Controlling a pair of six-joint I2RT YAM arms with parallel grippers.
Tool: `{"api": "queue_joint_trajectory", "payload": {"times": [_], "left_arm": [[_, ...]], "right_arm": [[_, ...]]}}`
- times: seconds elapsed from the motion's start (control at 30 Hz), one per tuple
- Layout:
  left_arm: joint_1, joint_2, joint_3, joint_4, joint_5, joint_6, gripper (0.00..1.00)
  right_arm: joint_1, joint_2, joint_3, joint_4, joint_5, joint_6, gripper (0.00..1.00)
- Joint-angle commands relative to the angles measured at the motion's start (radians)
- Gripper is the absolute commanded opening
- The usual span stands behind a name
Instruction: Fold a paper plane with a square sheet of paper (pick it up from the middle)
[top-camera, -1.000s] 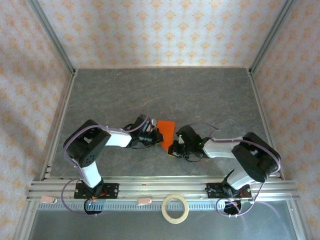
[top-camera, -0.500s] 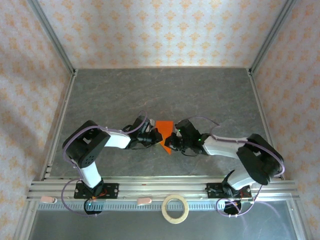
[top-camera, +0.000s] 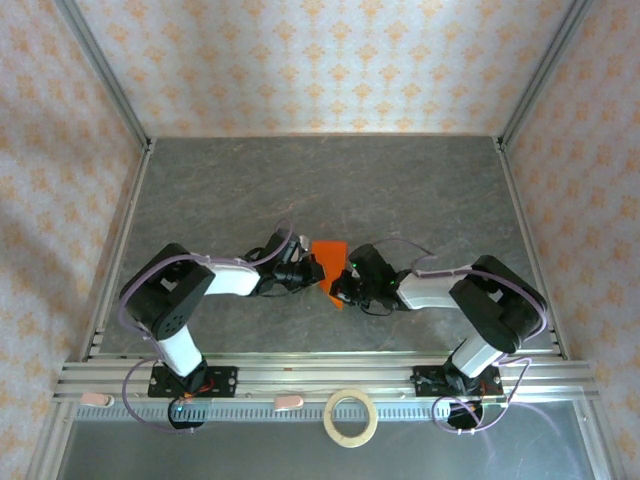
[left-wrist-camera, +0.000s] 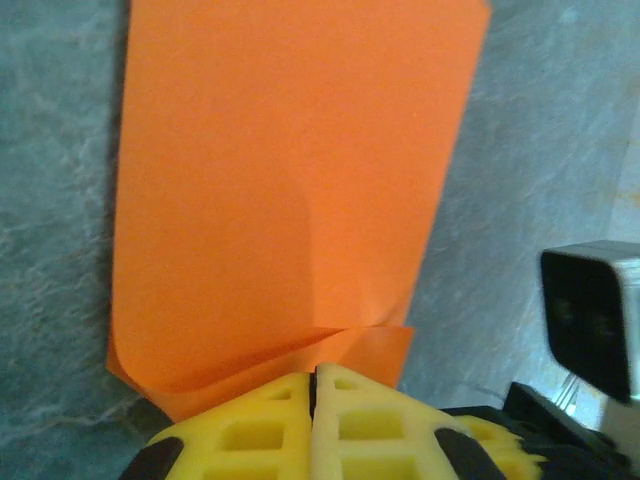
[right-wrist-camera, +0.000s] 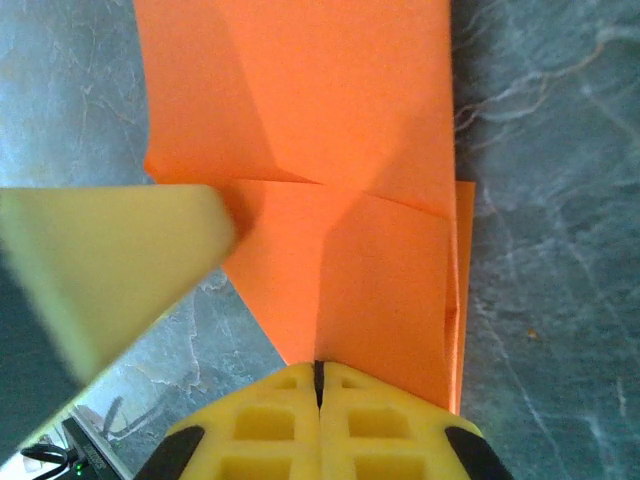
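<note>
Swung in from lower right, the right gripper (top-camera: 342, 288), jaws closed, meets the closed left gripper (top-camera: 310, 270) over the half-folded paper plane (top-camera: 328, 260) lying mid-frame on the tabletop (top-camera: 400, 190), apparently pressing its creases flat.

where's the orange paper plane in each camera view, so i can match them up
Top external: paper plane near the middle of the table.
Left wrist: paper plane, large, top to lower middle.
Right wrist: paper plane, large, top centre downward.
Shared landmark: the grey marbled table beneath it.
</note>
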Motion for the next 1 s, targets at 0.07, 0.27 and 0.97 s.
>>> {"api": "queue_joint_trajectory", "payload": {"times": [0.07,0.27,0.97], "left_arm": [[0.002,-0.086,0.014,-0.02,-0.017,0.039,0.09],[-0.015,-0.029,0.002,0.025,0.032,0.027,0.05],[0.156,0.079,-0.035,0.021,0.013,0.115,0.03]], "right_arm": [[0.004,0.019,-0.041,-0.096,0.036,-0.017,0.0],[0.003,0.026,-0.033,-0.093,0.036,-0.017,0.0],[-0.005,0.026,-0.075,-0.083,0.022,-0.032,0.0]]}}
